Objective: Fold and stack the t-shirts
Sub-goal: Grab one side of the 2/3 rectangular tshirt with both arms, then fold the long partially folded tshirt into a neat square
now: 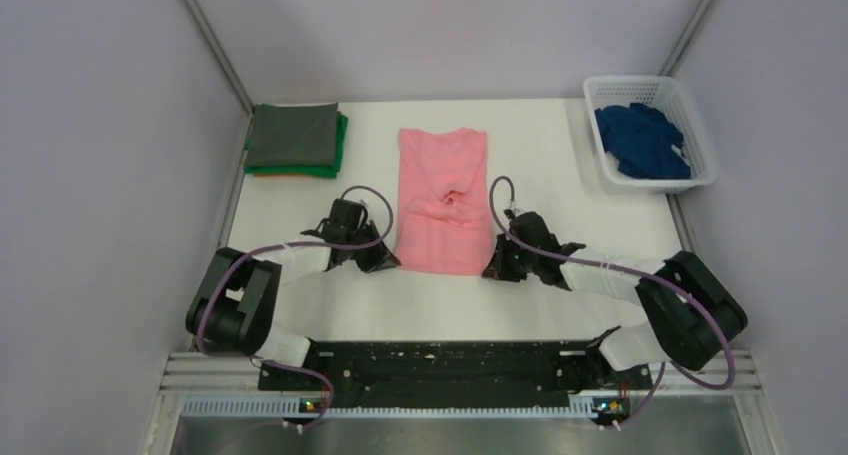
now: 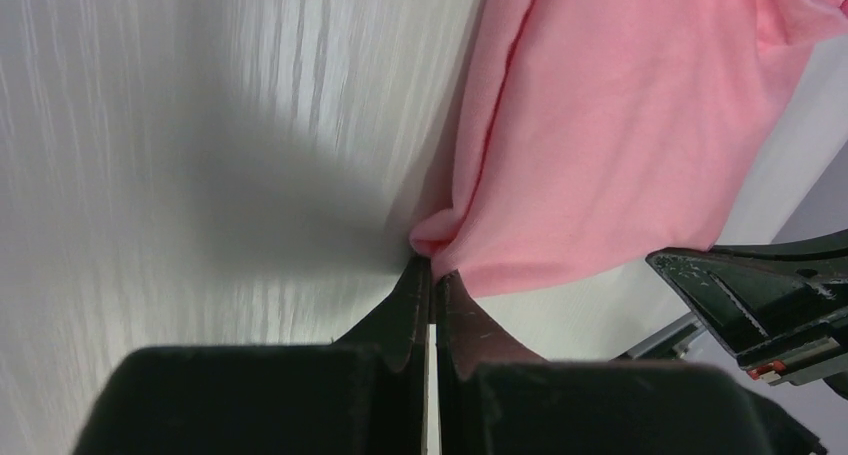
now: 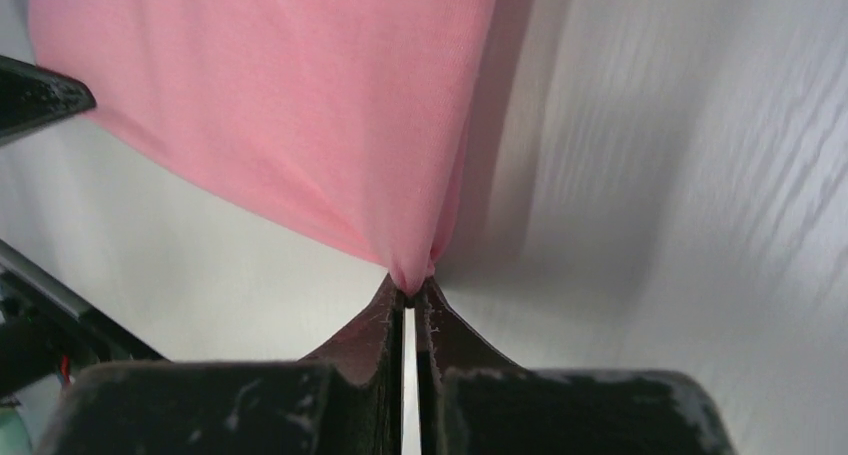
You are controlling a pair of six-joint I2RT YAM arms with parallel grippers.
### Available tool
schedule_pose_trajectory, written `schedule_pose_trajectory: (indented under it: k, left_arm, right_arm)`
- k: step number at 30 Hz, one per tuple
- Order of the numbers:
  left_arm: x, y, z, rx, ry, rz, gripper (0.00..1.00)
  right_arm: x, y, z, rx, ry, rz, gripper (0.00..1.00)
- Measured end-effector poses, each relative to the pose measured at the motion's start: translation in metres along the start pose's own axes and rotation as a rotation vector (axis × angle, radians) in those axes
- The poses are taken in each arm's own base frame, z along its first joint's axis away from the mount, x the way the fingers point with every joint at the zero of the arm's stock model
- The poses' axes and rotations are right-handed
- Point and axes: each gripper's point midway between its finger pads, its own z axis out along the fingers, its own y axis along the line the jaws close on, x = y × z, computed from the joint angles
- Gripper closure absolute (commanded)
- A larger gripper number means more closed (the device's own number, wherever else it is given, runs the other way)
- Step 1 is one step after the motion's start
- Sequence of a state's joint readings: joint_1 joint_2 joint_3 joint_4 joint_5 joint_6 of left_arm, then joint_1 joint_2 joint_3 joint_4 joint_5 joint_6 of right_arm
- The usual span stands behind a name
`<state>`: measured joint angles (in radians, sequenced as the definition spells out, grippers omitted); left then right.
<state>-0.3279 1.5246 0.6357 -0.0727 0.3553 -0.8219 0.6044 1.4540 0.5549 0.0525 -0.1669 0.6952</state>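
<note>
The pink shirt [image 1: 443,175] lies flat in the middle of the table [image 1: 560,175]. It is folded into a narrow strip whose long axis runs near to far. Its far end is square and reaches toward the back edge of the table, and its near end faces the arm bases. About halfway along there is a small pucker with a cross crease. Whether that is the neck opening cannot be told, so it is unclear which end is the collar end.

The left gripper [image 1: 385,262] is at the near left corner of the strip. In the left wrist view, its fingers [image 2: 415,295] are pressed together on a small bunch of pink cloth at the shirt's edge [image 2: 610,125], low over the table.

The right gripper [image 1: 493,267] is at the near right corner. In the right wrist view its fingertips [image 3: 395,310] are pinching a pointed tuck of the shirt [image 3: 300,95], and the cloth rises from that tuck in a taut fan. The two grippers face each other across the near hem, one at each corner.

At the far left, well apart from the pink shirt, is a folded stack. The grey shirt [image 1: 293,135] is on top, the green shirt [image 1: 341,145] shows along the right edge beneath it, and the orange shirt [image 1: 290,174] shows as a thin line at the stack's near edge.

At the far right stands a white basket [image 1: 700,125] with the blue shirt [image 1: 640,140] crumpled inside it.
</note>
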Motion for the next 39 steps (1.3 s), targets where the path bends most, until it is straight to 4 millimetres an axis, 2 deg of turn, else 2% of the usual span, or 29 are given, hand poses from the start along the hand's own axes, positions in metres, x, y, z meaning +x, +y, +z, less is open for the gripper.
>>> schedule_pose_trajectory:
  k: [3, 7, 11, 15, 19, 25, 31, 35, 39]
  left_arm:
    - [0.025, 0.008, -0.013, -0.01, 0.026, -0.001, 1.0]
    - [0.063, 0.01, -0.04, 0.009, 0.059, 0.021, 1.0]
    - [0.077, -0.014, -0.075, 0.102, 0.018, 0.064, 1.0]
    - [0.082, -0.034, -0.109, 0.211, -0.049, 0.088, 1.0]
    - [0.08, -0.04, -0.13, 0.259, -0.108, 0.085, 1.0]
    - [0.066, -0.05, -0.137, 0.238, -0.152, 0.074, 1.0]
    - [0.034, -0.072, -0.145, 0.202, -0.247, 0.076, 1.0]
    - [0.018, -0.084, -0.145, 0.189, -0.277, 0.091, 1.0]
    - [0.001, -0.086, -0.14, 0.157, -0.296, 0.091, 1.0]
  right_arm:
    - [0.025, -0.003, -0.02, 0.002, 0.051, -0.036, 1.0]
    - [0.047, 0.015, -0.052, -0.054, 0.084, -0.124, 1.0]
    - [0.057, 0.04, -0.085, -0.151, 0.075, -0.189, 1.0]
    - [0.053, 0.055, -0.111, -0.216, 0.033, -0.205, 1.0]
    - [0.039, 0.069, -0.126, -0.244, -0.015, -0.213, 1.0]
    - [-0.002, 0.091, -0.139, -0.243, -0.118, -0.228, 1.0]
    - [-0.039, 0.081, -0.128, -0.224, -0.177, -0.167, 1.0]
    - [-0.052, 0.08, -0.117, -0.244, -0.182, -0.156, 1.0]
    - [-0.066, 0.077, -0.106, -0.261, -0.18, -0.139, 1.0]
